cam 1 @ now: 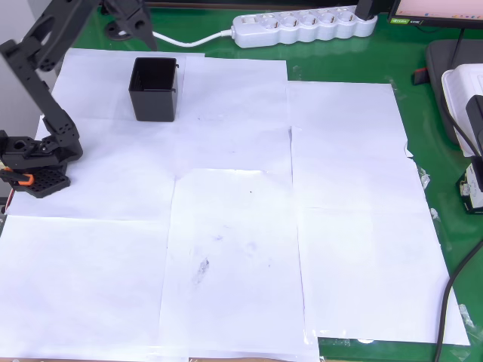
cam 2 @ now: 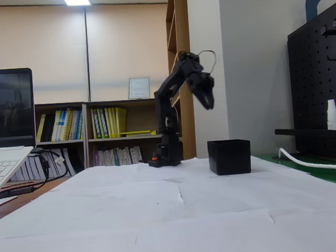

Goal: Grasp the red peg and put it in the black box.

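In the overhead view the gripper [cam 1: 143,34] hangs just past the far rim of the black box [cam 1: 155,89], its dark fingers tapering to a point with nothing red between them, though whether they are pressed together or parted I cannot tell; the white paper sheets [cam 1: 234,226] carry no peg. In the fixed view the gripper [cam 2: 207,100] hovers well above the black box [cam 2: 230,156], apparently empty. The red peg may already lie inside the box, but its interior is too dark to confirm.
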Available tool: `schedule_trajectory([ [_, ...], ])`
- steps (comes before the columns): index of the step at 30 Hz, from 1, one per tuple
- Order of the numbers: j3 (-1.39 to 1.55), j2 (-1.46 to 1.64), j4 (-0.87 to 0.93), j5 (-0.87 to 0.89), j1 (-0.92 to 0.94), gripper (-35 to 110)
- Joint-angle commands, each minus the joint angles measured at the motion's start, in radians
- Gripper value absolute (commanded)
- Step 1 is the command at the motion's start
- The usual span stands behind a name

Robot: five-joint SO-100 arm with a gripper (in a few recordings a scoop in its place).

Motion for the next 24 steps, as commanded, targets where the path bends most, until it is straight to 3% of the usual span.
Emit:
schedule_trajectory([
  [1,-0.503,-0.339,-0.129,-0.104,0.143,0],
  [6,-1.014,-0.660,-0.402,-0.160,0.299,0],
  [10,-1.244,-0.842,-0.466,-0.176,0.387,0],
  [17,-1.482,-1.054,-0.480,-0.201,0.434,0],
  [21,-1.548,-1.108,-0.371,0.069,0.437,0],
  [24,-1.548,-1.124,-0.319,0.061,0.457,0],
])
